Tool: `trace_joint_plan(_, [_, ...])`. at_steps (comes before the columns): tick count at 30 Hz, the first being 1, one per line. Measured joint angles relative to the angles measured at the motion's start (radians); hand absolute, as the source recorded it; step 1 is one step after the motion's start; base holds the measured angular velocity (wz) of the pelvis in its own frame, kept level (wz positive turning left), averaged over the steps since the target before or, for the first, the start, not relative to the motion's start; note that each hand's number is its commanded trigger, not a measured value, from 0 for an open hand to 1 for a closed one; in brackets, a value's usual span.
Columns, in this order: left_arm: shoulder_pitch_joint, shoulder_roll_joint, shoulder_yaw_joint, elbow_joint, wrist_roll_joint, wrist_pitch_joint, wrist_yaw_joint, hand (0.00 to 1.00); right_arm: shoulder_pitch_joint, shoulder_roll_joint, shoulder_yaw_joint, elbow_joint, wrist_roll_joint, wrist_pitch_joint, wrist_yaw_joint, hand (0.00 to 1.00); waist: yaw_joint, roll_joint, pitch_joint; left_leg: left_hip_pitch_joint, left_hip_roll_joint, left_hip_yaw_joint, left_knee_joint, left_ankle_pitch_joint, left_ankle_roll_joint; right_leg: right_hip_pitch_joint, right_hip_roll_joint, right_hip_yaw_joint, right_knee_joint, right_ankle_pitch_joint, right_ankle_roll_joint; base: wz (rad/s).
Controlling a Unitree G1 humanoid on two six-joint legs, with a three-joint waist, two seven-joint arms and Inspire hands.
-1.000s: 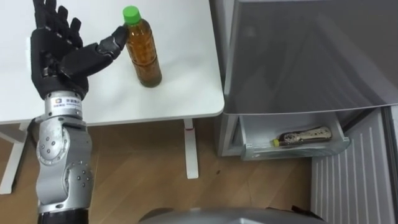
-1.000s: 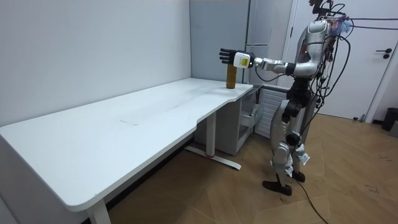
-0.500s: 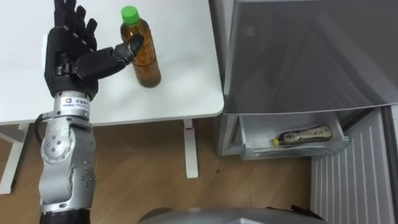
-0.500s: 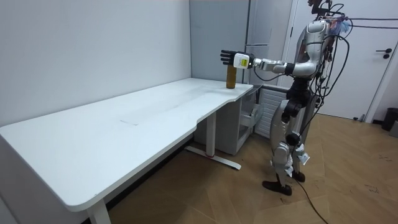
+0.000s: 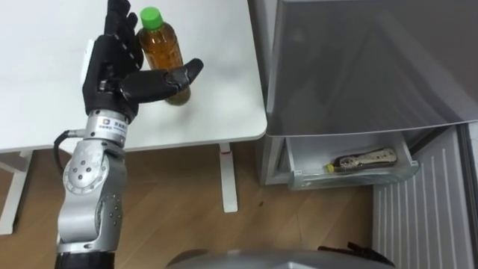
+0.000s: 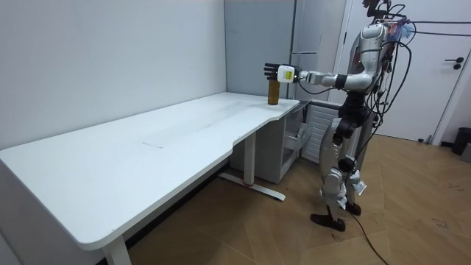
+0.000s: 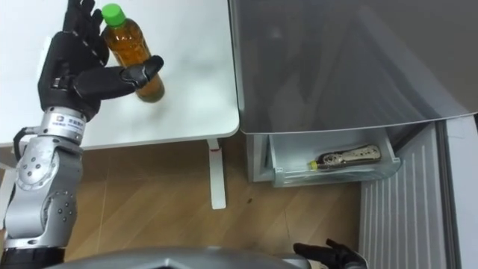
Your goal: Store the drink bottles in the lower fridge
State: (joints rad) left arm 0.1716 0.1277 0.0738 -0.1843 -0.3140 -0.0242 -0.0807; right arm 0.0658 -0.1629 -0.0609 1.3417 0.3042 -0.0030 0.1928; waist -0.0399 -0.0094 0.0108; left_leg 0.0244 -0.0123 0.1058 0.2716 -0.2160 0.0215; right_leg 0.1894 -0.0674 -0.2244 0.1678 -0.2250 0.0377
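Amber bottle (image 5: 160,46), table (image 5: 228,104) edge, left robot hand (image 5: 112,73) bracketing

The robot stands by the grey fridge (image 6: 259,44), its left hand (image 6: 273,71) held out over a brown bottle (image 6: 273,94) on the white desk's (image 6: 147,151) corner.

Table (image 5: 216,112) to the left, fridge (image 5: 358,67) just beside its right edge. Standing bottle (image 5: 160,46) on the table, near the front right corner. Left hand (image 5: 112,75) over the table at the bottle, thumb before it, fingers behind. Lower drawer (image 5: 351,178) stands out at the fridge's base, with a second bottle (image 5: 364,158) lying on its side in it. Right hand (image 7: 328,255) low, before the drawer. Robot stands facing fridge and table corner.
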Motion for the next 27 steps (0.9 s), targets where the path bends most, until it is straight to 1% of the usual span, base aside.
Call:
trace_joint_plan(5, [0.000, 0.002, 0.002, 0.000, 0.003, 0.007, -0.001, 0.00, -0.003, -0.002, 0.000, 0.000, 0.000, 0.005, 0.006, 0.00, -0.005, 0.000, -0.0005, 0.001, 0.000, 0.002, 0.000, 0.000, 0.000, 0.000, 0.000, 0.000, 0.000, 0.000, 0.000, 0.00])
trace_joint_plan(10, [0.000, 0.004, 0.002, 0.002, 0.003, 0.022, -0.001, 0.00, -0.003, -0.002, 0.000, 0.000, -0.001, 0.007, 0.006, 0.00, -0.005, 0.001, -0.0016, 0.003, 0.000, 0.004, 0.001, 0.000, 0.000, 0.002, 0.000, 0.001, 0.001, 0.000, 0.000, 0.00])
trace_joint_plan(15, [0.000, 0.006, 0.003, 0.040, 0.003, 0.022, -0.001, 0.00, 0.003, -0.003, 0.000, -0.007, -0.002, 0.008, 0.006, 0.00, -0.006, 0.004, -0.0036, 0.005, 0.000, 0.005, 0.002, 0.000, 0.000, 0.003, 0.000, 0.004, 0.001, 0.000, 0.000, -0.01])
trace_joint_plan(17, [0.000, 0.008, 0.003, 0.055, 0.003, 0.031, 0.001, 0.00, 0.008, -0.003, 0.000, -0.018, -0.003, 0.009, 0.006, 0.00, -0.007, 0.004, -0.0036, 0.005, 0.001, 0.006, 0.001, 0.000, 0.000, 0.002, 0.000, 0.006, 0.001, 0.000, 0.000, -0.02])
trace_joint_plan(18, [-0.001, 0.008, 0.003, 0.056, 0.003, 0.039, 0.002, 0.00, 0.010, -0.003, 0.000, -0.022, -0.003, 0.011, 0.006, 0.00, -0.008, 0.004, -0.0037, 0.005, 0.001, 0.007, 0.001, 0.000, 0.000, 0.002, 0.000, 0.009, 0.002, 0.000, 0.000, 0.00])
trace_joint_plan(20, [-0.005, 0.009, 0.003, 0.056, 0.003, 0.042, 0.004, 0.00, 0.009, -0.005, -0.001, -0.022, -0.004, 0.013, 0.006, 0.00, -0.008, 0.005, -0.0038, 0.005, 0.001, 0.009, 0.002, 0.000, 0.000, 0.002, 0.000, 0.022, 0.002, 0.000, 0.000, 0.00])
trace_joint_plan(23, [-0.020, 0.025, 0.003, 0.056, 0.004, 0.042, 0.010, 0.00, 0.006, -0.005, -0.004, -0.022, -0.020, 0.013, 0.007, 0.00, -0.016, 0.007, -0.0031, 0.005, 0.001, 0.011, -0.001, 0.000, 0.000, 0.002, 0.000, 0.025, 0.001, 0.000, 0.000, -0.01])
trace_joint_plan(25, [-0.031, 0.045, 0.003, 0.056, 0.003, 0.042, 0.012, 0.00, 0.002, -0.006, -0.005, -0.025, -0.037, 0.013, 0.006, 0.00, -0.022, 0.008, -0.0027, 0.006, 0.001, 0.014, -0.002, 0.000, 0.001, 0.002, 0.000, 0.028, 0.001, 0.000, 0.000, -0.03])
trace_joint_plan(27, [-0.046, 0.051, 0.004, 0.064, 0.003, 0.042, 0.013, 0.00, 0.002, -0.006, -0.003, -0.027, -0.038, 0.013, 0.006, 0.00, -0.024, 0.009, -0.0024, 0.006, 0.001, 0.017, 0.000, 0.000, 0.001, 0.002, 0.000, 0.028, 0.001, 0.000, 0.000, 0.00])
